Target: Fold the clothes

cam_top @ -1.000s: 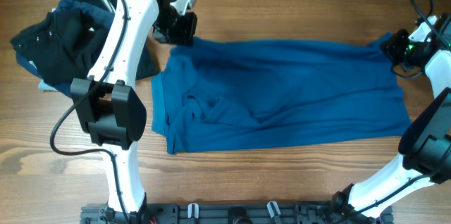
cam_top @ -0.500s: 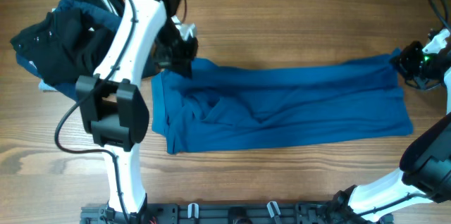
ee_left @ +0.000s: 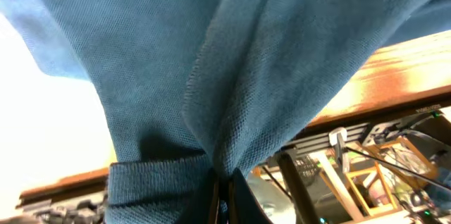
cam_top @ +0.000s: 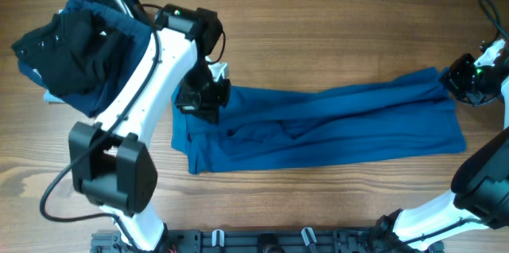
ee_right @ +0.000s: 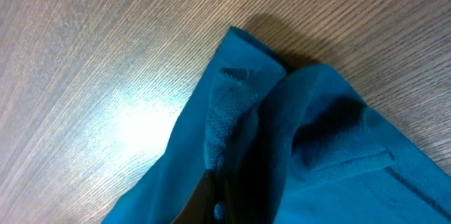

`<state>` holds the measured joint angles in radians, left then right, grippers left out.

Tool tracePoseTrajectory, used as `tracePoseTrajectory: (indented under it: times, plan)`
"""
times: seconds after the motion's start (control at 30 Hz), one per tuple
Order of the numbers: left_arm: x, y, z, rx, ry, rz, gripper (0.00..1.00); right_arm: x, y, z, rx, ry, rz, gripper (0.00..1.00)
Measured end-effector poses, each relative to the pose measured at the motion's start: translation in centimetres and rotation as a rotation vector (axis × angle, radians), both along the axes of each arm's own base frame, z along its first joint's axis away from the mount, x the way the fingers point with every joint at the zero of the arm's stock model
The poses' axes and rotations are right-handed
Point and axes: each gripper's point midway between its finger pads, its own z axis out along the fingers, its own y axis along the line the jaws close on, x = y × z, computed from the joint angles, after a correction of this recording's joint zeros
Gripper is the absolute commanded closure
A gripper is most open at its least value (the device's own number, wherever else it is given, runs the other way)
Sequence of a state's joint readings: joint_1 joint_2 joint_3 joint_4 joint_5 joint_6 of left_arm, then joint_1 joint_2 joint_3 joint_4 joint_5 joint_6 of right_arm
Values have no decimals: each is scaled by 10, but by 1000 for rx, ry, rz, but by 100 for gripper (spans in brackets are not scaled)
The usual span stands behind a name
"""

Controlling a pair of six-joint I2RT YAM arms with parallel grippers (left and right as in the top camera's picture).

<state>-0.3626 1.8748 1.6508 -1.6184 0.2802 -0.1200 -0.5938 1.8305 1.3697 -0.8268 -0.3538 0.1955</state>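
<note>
We have the blue shirt (cam_top: 334, 122) stretched as a long band across the bench (cam_top: 318, 14), pinched at both upper corners. Our left hand (cam_top: 205, 98) is clamped on the edge near the dark heap (cam_top: 71, 46), and our right hand (cam_top: 460, 78) is clamped on the far corner. The knit looks light, limp and stretchy, so we judge it will sag and bunch between grips. Hems and corners should give the surest hold.

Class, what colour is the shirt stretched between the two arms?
Plain mid-blue shirt; clearest in the overhead view.
</note>
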Motion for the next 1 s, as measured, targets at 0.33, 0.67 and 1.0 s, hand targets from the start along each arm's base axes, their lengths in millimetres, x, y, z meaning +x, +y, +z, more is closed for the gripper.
tracePoseTrajectory:
  times: [0.33, 0.67, 1.0]
  plan:
    - [-20, 3, -47, 75, 55, 9, 59, -9, 2, -3, -2, 38, 15, 76]
    - [4, 45, -50, 110, 29, 146, 58, -19, -10, -7, -43, 80, -7, 55]
    - [13, 49, -52, 94, 3, 175, 58, -19, -7, -11, -29, 87, -26, 85]
